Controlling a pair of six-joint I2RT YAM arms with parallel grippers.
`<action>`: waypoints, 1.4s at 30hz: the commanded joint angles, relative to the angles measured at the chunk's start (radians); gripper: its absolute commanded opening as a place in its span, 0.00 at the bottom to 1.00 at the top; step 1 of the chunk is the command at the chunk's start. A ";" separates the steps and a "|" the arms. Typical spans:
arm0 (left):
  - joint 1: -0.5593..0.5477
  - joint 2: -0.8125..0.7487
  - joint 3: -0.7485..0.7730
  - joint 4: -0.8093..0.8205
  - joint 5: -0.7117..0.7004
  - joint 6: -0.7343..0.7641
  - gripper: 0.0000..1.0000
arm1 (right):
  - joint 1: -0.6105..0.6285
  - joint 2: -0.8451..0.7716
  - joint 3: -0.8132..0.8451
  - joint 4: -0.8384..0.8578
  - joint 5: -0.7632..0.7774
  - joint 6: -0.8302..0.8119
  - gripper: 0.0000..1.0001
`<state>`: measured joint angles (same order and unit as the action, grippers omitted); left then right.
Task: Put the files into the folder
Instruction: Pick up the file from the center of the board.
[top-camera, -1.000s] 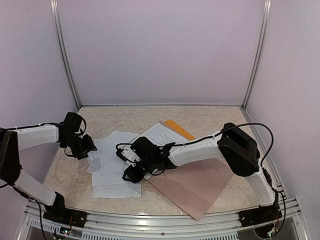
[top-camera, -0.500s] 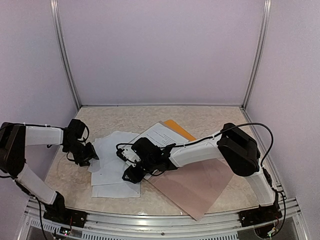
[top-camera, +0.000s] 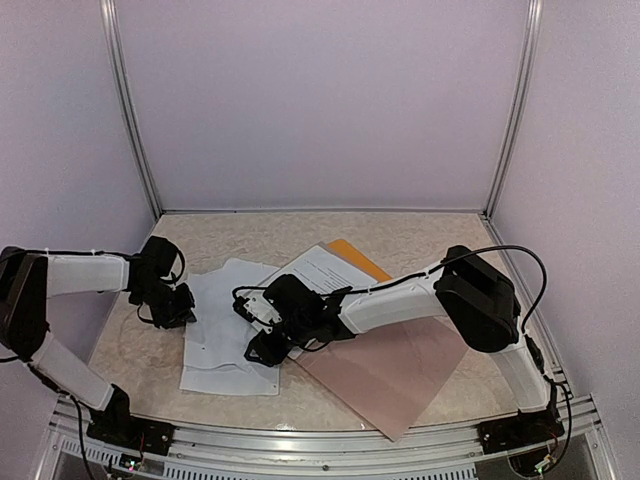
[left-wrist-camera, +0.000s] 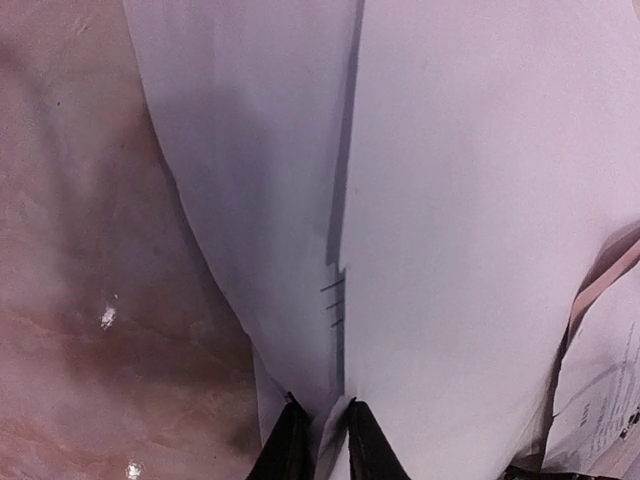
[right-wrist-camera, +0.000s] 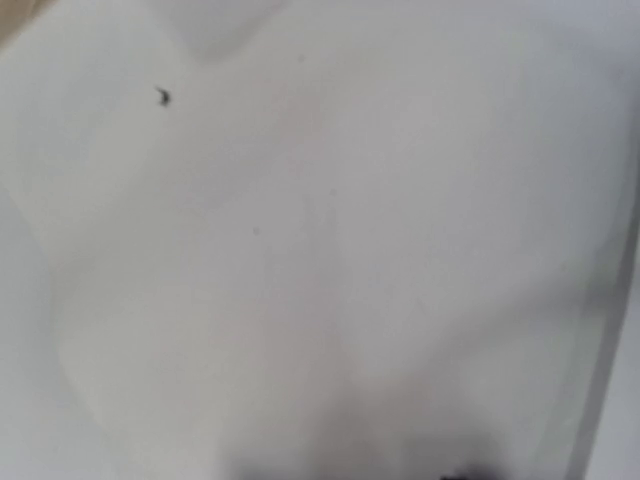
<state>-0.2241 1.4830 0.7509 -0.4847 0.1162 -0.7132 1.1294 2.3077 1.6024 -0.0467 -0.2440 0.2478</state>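
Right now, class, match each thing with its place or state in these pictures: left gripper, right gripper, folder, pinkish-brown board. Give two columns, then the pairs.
1 left gripper
2 right gripper
3 folder
4 pinkish-brown board

A orange, mostly hidden under a printed sheet
B flat at the near right of the table
C pinching the left edge of the white sheets
D low at mid-table

Pairs: 1-C; 2-D; 3-A; 4-B

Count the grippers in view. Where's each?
2. Left gripper pinches the left edge of the papers, at the left of the table. Right gripper sits low over the papers mid-table, beside the pinkish board. None seems hidden.
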 joint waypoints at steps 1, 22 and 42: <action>-0.010 -0.065 0.028 -0.087 -0.040 0.011 0.11 | -0.005 0.033 -0.030 -0.077 -0.007 0.003 0.50; -0.043 -0.209 0.108 -0.249 -0.151 0.053 0.00 | -0.022 -0.086 -0.051 -0.078 -0.039 0.007 0.66; -0.271 -0.386 0.516 -0.505 -0.343 0.034 0.00 | -0.150 -0.313 -0.201 -0.007 -0.049 0.058 0.77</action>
<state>-0.4129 1.1145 1.1637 -0.9554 -0.1913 -0.6765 1.0092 2.0460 1.4452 -0.0559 -0.3149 0.2874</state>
